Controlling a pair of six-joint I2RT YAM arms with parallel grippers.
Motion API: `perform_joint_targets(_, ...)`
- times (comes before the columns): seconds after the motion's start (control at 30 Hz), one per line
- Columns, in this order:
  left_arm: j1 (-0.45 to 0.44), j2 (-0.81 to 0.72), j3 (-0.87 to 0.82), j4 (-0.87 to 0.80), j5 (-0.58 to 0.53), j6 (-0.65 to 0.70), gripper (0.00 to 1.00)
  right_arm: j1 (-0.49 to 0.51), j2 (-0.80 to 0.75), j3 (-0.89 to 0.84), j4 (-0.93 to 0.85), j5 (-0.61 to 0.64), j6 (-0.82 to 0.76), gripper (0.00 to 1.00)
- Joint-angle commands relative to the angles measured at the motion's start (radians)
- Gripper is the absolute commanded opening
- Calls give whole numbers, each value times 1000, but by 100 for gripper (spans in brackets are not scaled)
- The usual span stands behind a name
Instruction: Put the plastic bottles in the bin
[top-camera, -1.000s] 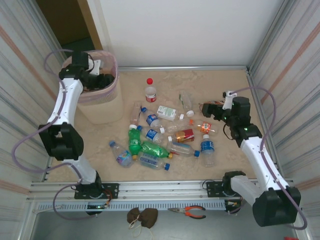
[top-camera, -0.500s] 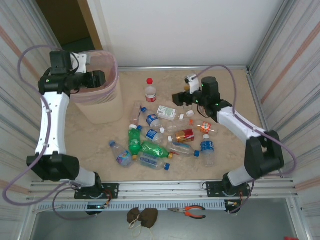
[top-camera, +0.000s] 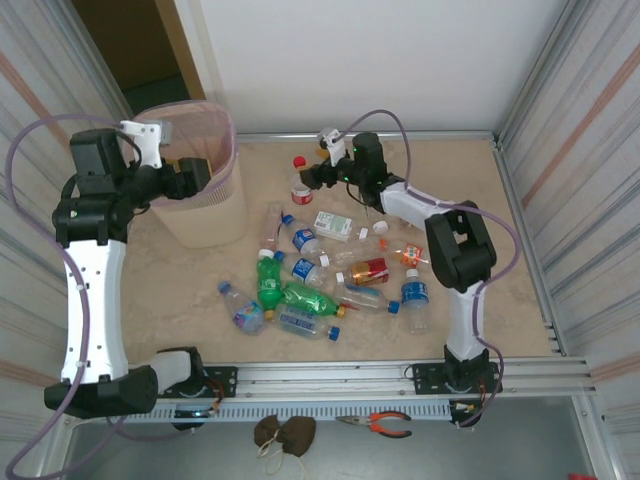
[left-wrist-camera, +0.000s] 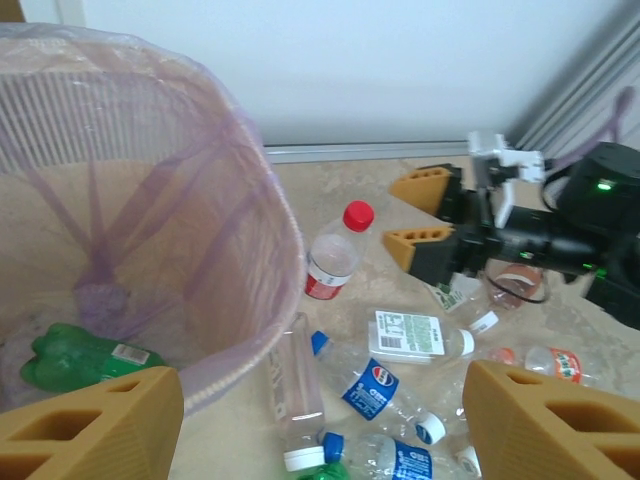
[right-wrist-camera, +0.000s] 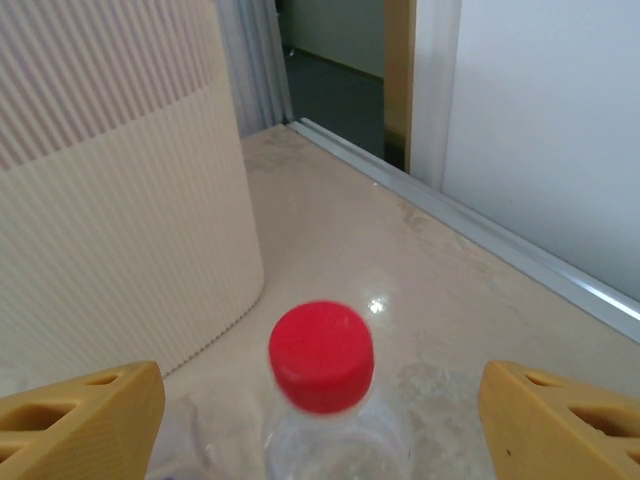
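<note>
Left arm (top-camera: 90, 300): white links, black joints
Right arm (top-camera: 407, 204): same colours, green light on wrist
Cables (top-camera: 380, 112): lilac, 1 per arm
Fingers (left-wrist-camera: 95, 425): ochre wedges with triangular cut-outs
Bases (top-camera: 185, 375): black, at 6 o'clock

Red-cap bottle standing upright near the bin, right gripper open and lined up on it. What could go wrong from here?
1. The red-cap bottle stands upright on its own. If one finger of the open right gripper touches it first, it may tip and roll away.
2. The left gripper hangs open at the rim of the bin, so the right arm could clash with it when bringing a bottle over.
</note>
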Motion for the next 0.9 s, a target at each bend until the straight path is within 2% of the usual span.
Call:
perform_joint_targets(0.0, 4, -27, -21, 49, 52, -25, 74, 9, 75, 88, 71, -50, 7, 81)
perform_joint_targets(0.17, 4, -34, -33, 64, 60, -28, 74, 13, 160, 159, 97, -68, 29, 74)
perform_joint_targets(0.3, 4, -39, -56, 102, 75, -37, 73, 13, 181, 169, 108, -78, 32, 63)
perform_joint_targets(0.73, 2, -108, -162, 245, 123, -44, 71, 5, 132, 162, 95, -90, 21, 35)
perform_joint_targets(0.87, 1, -113, -173, 252, 144, -31, 70, 0, 84, 149, 92, -80, 27, 32)
